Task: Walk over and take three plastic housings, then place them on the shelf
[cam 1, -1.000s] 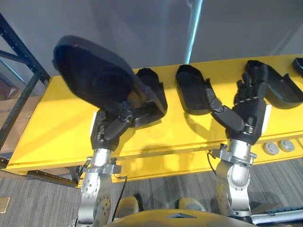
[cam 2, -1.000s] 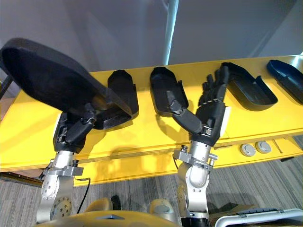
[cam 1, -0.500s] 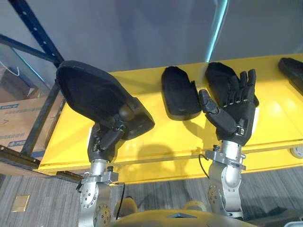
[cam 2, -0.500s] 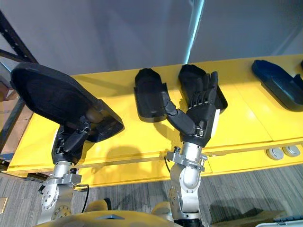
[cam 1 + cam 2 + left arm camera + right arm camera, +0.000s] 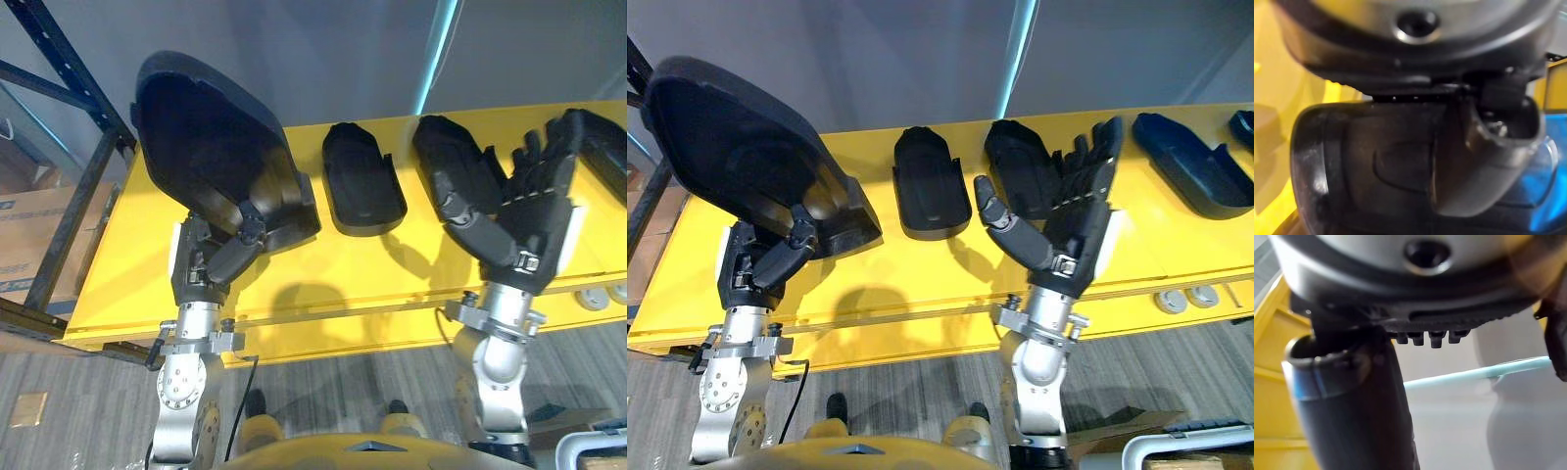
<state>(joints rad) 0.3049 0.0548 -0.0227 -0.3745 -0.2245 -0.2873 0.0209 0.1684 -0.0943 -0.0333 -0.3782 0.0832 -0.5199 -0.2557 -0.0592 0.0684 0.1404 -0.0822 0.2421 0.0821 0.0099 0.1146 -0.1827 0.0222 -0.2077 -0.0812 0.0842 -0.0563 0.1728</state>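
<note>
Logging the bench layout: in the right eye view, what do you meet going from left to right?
Raised black plastic housing gripped by the left hand → flat-lying black housing on the yellow table → open right hand → dark bluish housing.

Head stereo pair (left eye view, right eye view): high vantage, facing steeply down and forward over both arms onto the yellow tabletop [image 5: 353, 259], at mid distance; grey wall [image 5: 323, 49] past its far edge, floor [image 5: 372, 382] before its near edge. Shared by both: left hand [image 5: 201, 264] with held housing [image 5: 206, 137], right hand [image 5: 1073, 240], a loose housing [image 5: 362, 186] by the far edge; the right eye view sits slightly rightward and reaches further along the tabletop's right end. Left wrist view: very close, along its own hand, yellow tabletop behind. Right wrist view: very close, along its own hand, facing the wall and a pale blue strip [image 5: 1474, 377].
</note>
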